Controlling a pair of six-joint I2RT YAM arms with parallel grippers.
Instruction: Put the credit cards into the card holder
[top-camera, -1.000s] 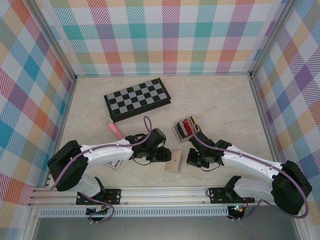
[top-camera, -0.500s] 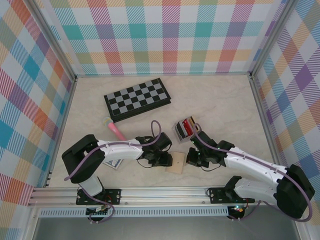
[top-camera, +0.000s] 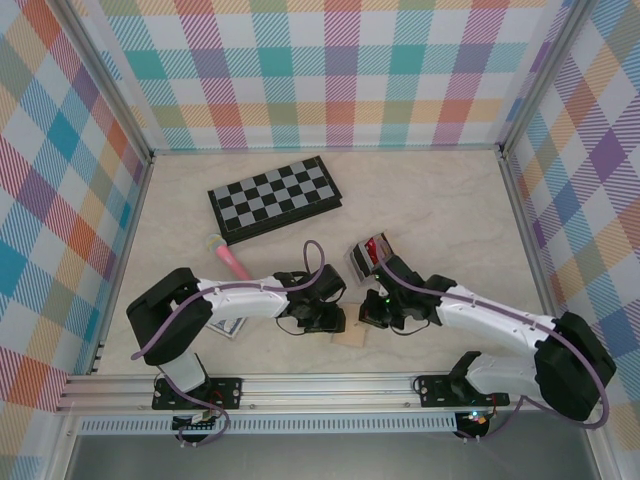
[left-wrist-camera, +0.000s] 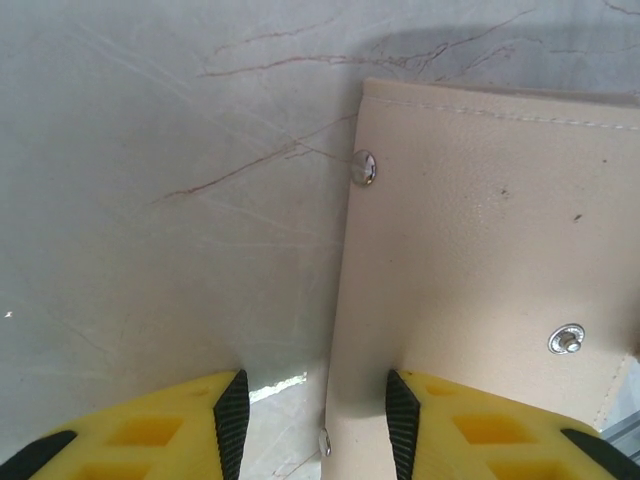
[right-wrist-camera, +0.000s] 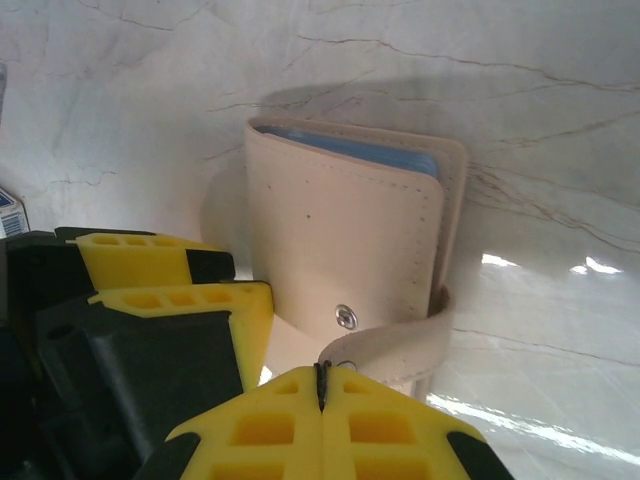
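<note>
Bright checked walls stand around a pale, marble-look desk (top-camera: 450, 200). A tan wallet (top-camera: 351, 338) lies close to the front edge of the desk, between the two arms. The left end effector (left-wrist-camera: 310, 420) is at the wallet's left side. Its yellow fingers (left-wrist-camera: 150, 430) are spread apart, and the wallet's left edge lies in the gap between them, with one finger over the bare desk and the other over the tan leather. The right end effector (right-wrist-camera: 320, 400) is at the wallet's right side. Its yellow fingers are pressed together on the tip of the wallet's strap (right-wrist-camera: 395, 345), which curls out from the wallet's side. In the right wrist view, a blue card (right-wrist-camera: 360, 152) peeks out of the wallet's far edge. A clear box of cards stands just behind the wallet, a little to its right, not touching it. A red card (top-camera: 378, 246) stands up in it. A pink thing (top-camera: 232, 262) lies on the desk behind the wallet and off to its left. A black and grey checked game board (top-camera: 275, 197) lies farther back than that, well apart from the wallet.
</note>
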